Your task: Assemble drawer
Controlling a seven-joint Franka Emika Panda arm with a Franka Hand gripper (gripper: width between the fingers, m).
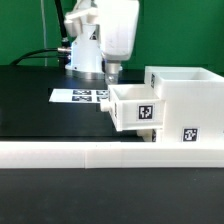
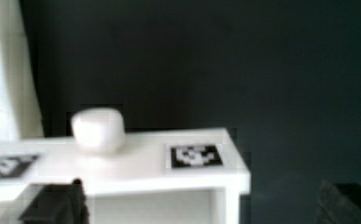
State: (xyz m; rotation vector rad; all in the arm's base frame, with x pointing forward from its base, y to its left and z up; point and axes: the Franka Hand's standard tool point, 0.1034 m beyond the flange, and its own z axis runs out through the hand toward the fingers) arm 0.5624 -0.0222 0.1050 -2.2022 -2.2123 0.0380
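Note:
The drawer's large white housing stands at the exterior view's right, with a tag low on its near face. One small white tray with a tag sticks out of the housing's left side. My gripper hangs just above the tray's far left corner. In the wrist view the tray's knob and a tag show on its face. My gripper is open, its dark fingers wide apart with the tray's edge between them, holding nothing. The second tray shows below the first.
The long low white wall runs across the front of the black table. The marker board lies flat behind the tray, to the exterior view's left. The arm's base stands at the back.

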